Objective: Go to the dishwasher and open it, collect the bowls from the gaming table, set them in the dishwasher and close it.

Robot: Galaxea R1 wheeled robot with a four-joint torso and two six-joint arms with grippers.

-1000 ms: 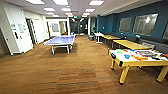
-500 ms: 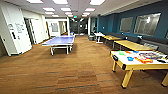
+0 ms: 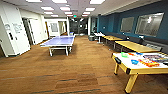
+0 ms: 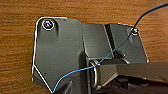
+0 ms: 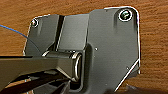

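Bowls [image 3: 124, 54], green and blue, sit on the gaming table [image 3: 130, 65], well apart from the blue ping-pong table [image 3: 58, 40]. Whether the jaws are released or clenched, I cannot tell.

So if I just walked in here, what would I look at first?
Probably the gaming table close by on the right, white-topped with yellow legs and bright game sheets, with a green bowl and a blue bowl on it. Next, the blue ping-pong table standing in the middle of the brown floor, farther back. Behind them a dark blue wall runs along the right side.
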